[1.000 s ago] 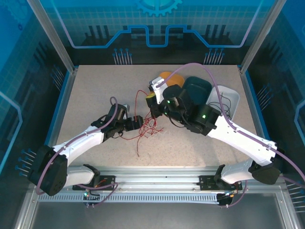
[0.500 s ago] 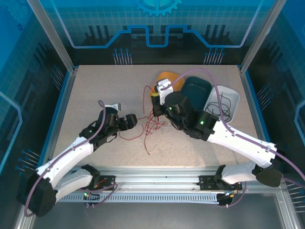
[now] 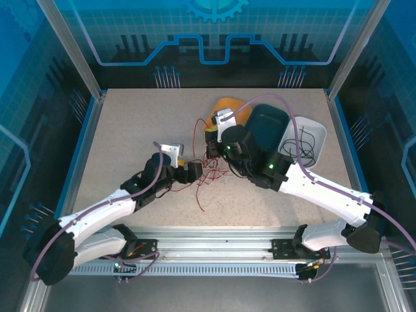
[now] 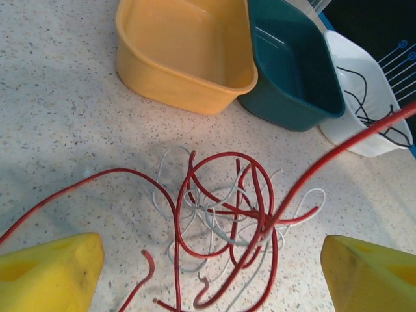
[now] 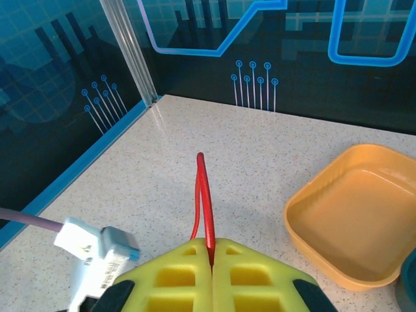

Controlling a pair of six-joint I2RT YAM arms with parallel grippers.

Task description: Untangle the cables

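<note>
- The left gripper [image 4: 208, 276] gaped wide before the cables [image 4: 221, 214].
- The right gripper [image 5: 212, 257] pinched one red cable [image 5: 203, 188].
- A yellow tray [image 4: 185, 58], a teal tray [image 4: 292, 71] and a white tray [image 4: 364, 140] stood behind.

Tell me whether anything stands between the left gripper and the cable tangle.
Nothing visible does. The open left gripper faces the red and white tangle across bare tabletop. The yellow bin and teal bin lie beyond it. The right gripper pinches one red strand.
</note>
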